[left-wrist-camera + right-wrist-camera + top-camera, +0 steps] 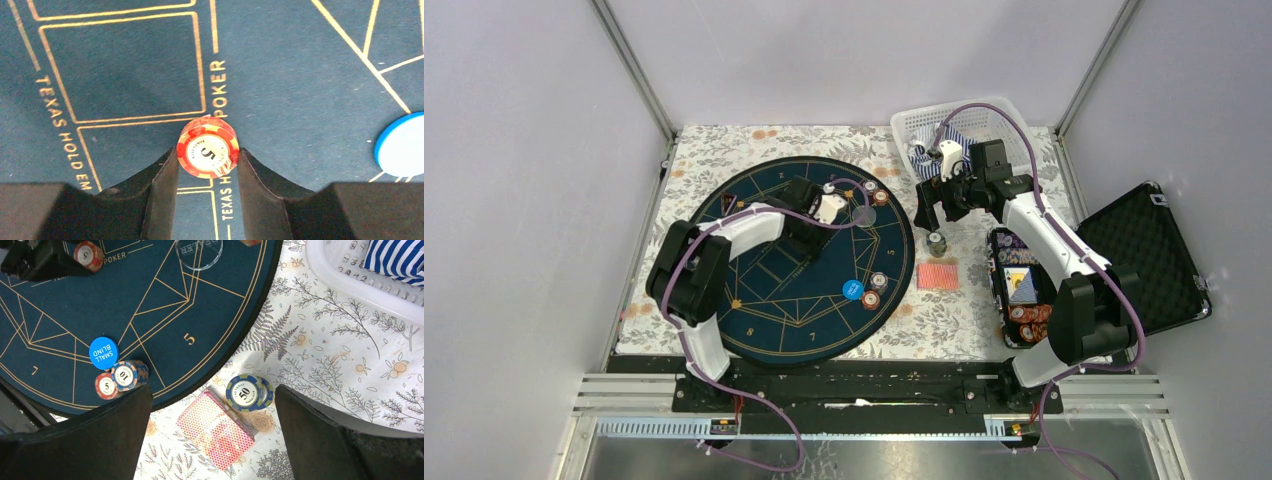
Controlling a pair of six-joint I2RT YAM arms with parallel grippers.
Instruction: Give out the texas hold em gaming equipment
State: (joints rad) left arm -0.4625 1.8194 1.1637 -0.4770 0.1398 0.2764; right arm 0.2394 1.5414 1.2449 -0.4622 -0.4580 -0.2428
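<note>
Floral-patterned cloth covers the worktop (969,312), and a round navy felt mat with gold lines (774,315) lies on its left half. Near the middle of that mat stands a short stack of red-and-cream round poker chips marked 5 (207,150). It is upright, so being round it offers no preferred side to grip. The left fingers (165,195) flank it squarely, partly closed, with one inner face against each side of the stack, which sits at their tips and rests on the felt. This arm is plainly the nearer one.

The right fingers (100,440) are spread wide and hold nothing. They hang over the cloth just off the mat's right edge, above a blue-and-white stack of chips marked 50 (248,392) and a pink-backed deck of cards (216,429) just beside it.
</note>
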